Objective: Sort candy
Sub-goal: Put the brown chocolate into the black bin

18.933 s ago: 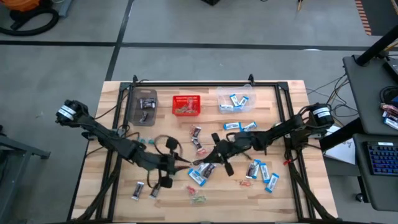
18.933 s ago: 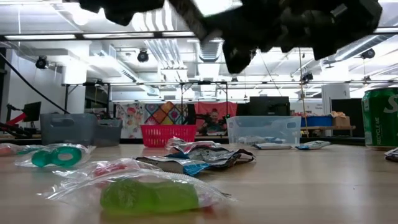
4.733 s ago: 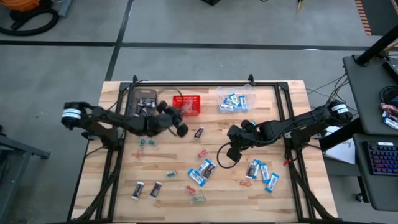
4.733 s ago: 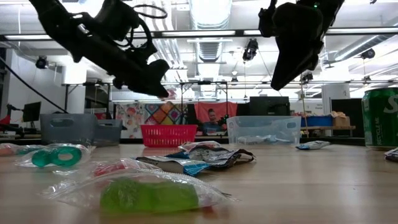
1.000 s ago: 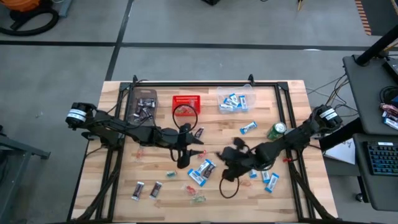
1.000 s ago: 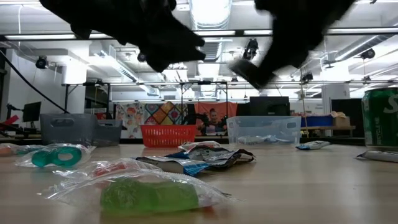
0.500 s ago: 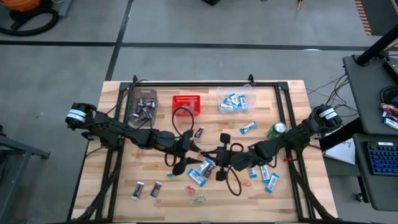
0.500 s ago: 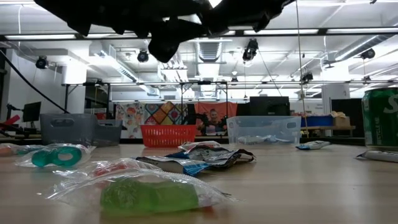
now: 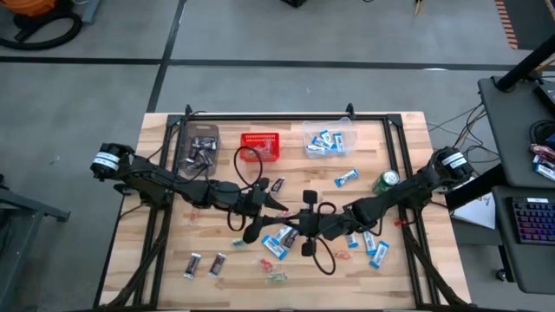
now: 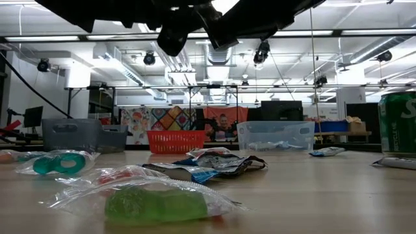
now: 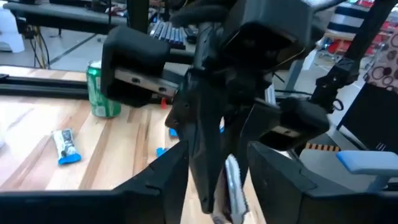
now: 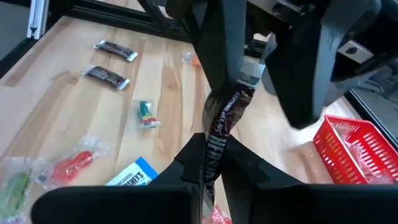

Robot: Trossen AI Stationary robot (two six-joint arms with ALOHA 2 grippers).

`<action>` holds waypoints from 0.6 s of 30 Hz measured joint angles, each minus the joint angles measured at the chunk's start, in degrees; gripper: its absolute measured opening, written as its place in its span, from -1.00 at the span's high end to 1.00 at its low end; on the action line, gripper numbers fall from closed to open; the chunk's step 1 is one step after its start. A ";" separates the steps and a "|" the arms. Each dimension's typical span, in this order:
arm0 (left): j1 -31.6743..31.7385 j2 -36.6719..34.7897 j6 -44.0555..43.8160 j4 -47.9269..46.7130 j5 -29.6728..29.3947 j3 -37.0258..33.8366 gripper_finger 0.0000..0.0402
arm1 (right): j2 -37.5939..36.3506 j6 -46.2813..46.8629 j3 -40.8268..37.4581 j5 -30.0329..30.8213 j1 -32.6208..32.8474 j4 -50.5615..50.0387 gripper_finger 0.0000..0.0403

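Right fingers: we see the right gripper (image 12: 208, 165) clamped on a dark brown mini bar (image 12: 225, 121), held up above the middle of the table (image 9: 408, 147).
Left fingers: the left gripper (image 11: 214, 186) meets it there, fingers apart on either side of the same bar's other end; whether they touch the wrapper we cannot tell.
Step in hand: we judge this a hand-over of the bar from the right arm to the left, not yet finished.
Done, brown bars: a grey bin (image 9: 198, 147) at the far left of the table holds several dark bars.
Done, blue packets: a clear bin (image 9: 328, 139) at the far right holds a few blue-and-white packets.
Done, twist pieces: a red mesh basket (image 9: 260, 146) stands between the two bins; we think some small sweets lie in it, though the high view is too coarse to be sure.
Left, brown bars: two mini bars (image 9: 204, 264) lie near the front left of the table.
Left, blue packets: one loose packet (image 9: 346, 178) sits near a green can (image 9: 385, 182), more (image 9: 375, 247) lie under and beside the right arm, and another (image 9: 274, 246) below the meeting grippers.
Left, twist pieces: a green and red sweet (image 9: 277, 277) lies at the front, others are scattered mid-table.
Progress: we judge the sorting somewhere past the start and well short of the end.
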 joint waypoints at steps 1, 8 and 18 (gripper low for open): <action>0.02 0.00 0.02 -0.29 0.00 0.00 0.31 | 0.04 0.09 0.00 0.06 -0.07 -0.03 0.86; 0.09 0.00 0.28 -2.54 0.00 0.00 0.60 | 0.04 0.18 0.00 0.22 -0.09 0.02 0.86; 0.17 -0.42 1.31 -3.76 -0.01 0.00 0.95 | 0.06 1.75 0.00 0.18 -0.13 0.20 0.74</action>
